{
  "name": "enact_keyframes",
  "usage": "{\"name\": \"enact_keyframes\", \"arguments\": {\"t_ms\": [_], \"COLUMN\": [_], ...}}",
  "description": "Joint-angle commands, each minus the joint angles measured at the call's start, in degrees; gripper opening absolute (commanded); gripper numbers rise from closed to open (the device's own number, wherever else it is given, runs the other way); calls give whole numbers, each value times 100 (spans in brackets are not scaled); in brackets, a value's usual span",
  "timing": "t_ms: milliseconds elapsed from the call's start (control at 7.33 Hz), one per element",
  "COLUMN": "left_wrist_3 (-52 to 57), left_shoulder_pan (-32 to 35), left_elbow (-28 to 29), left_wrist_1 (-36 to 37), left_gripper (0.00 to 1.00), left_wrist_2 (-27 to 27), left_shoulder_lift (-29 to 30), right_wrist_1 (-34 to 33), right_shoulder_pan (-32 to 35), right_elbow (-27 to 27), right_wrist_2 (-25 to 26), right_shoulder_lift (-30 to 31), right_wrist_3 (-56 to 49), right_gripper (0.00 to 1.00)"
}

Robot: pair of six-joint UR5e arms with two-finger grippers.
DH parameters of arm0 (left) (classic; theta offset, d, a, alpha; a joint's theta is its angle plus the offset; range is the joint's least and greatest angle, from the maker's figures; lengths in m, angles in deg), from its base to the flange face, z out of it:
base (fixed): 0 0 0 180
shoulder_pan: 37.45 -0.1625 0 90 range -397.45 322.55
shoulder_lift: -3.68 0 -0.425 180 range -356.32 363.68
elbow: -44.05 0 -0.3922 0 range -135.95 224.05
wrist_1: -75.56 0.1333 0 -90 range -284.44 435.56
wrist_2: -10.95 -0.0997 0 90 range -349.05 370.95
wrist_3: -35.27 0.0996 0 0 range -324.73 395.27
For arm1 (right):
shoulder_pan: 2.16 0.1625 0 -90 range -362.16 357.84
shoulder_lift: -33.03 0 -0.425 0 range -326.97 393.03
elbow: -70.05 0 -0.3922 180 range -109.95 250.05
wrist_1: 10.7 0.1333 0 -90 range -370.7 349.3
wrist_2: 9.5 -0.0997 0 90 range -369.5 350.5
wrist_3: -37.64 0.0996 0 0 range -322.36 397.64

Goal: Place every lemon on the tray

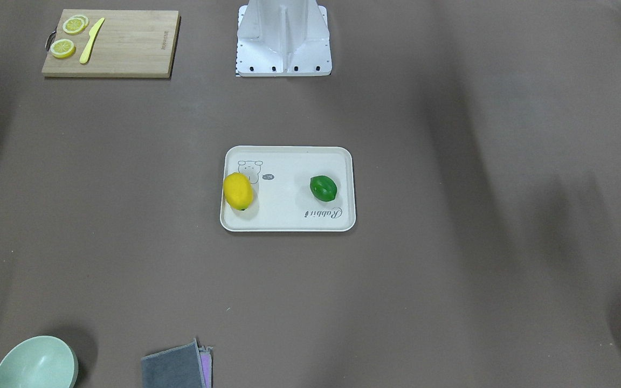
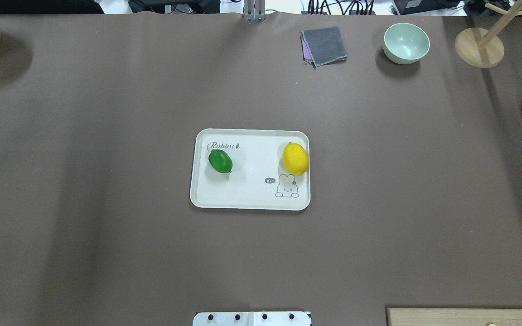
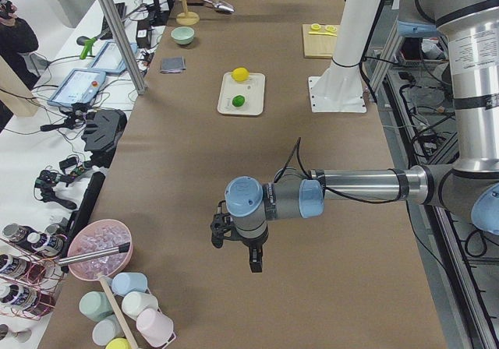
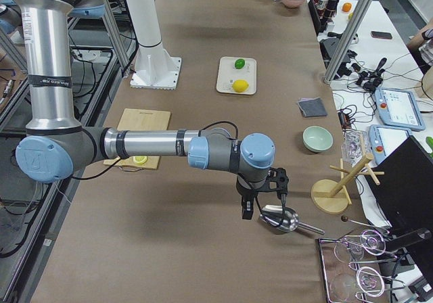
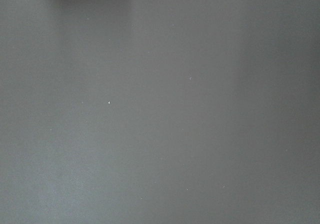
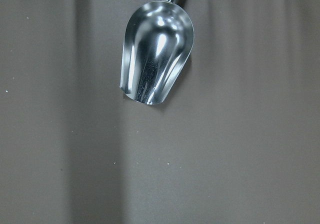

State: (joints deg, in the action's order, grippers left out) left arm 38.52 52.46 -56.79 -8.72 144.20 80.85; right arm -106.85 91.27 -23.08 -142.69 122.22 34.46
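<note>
The cream-white tray (image 2: 252,199), a flat rectangle with rounded corners and a low raised rim, lay in the middle of the matte brown table cover (image 2: 107,235). Both lemons sat on it, well apart. The smooth bright yellow lemon (image 2: 295,159), oval with a pointed tip, rested close to the rim at the robot's right end, just above the grey cartoon drawing. The glossy green lemon (image 2: 220,161), slightly smaller, lay toward the left end under the script lettering.

The left gripper (image 3: 236,248) hung over bare table cover far off to the robot's left, and its wrist camera showed only the dull brown surface. The right gripper (image 4: 264,205) hung far off to the right above a polished metal scoop (image 6: 155,54), whose curved shell threw bright reflections. Each claw appeared only in a side view, so it could not be told whether either stood wide or narrow.

A pale wooden cutting board (image 1: 127,46) carried thin round lemon slices (image 1: 63,48) and a yellow plastic knife (image 1: 91,40). A mint-green bowl (image 2: 406,43) and a folded grey cloth (image 2: 324,45) sat at the far edge.
</note>
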Motion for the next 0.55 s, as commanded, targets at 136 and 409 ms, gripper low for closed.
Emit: {"name": "enact_keyframes", "arguments": {"t_ms": [136,409], "left_wrist_3": [0,0], "left_shoulder_pan": [0,0], "left_elbow": [11,11], "left_wrist_1": [8,8], "left_gripper": [98,98], "left_wrist_2": [0,0], "left_shoulder_lift": [0,0], "right_wrist_1": [0,9], "right_shoulder_pan": [0,0], "right_elbow": [5,5], "right_wrist_2": [12,21], "right_shoulder_lift": [2,10], "right_wrist_3": [-7,-16], "right_gripper": [94,95]}}
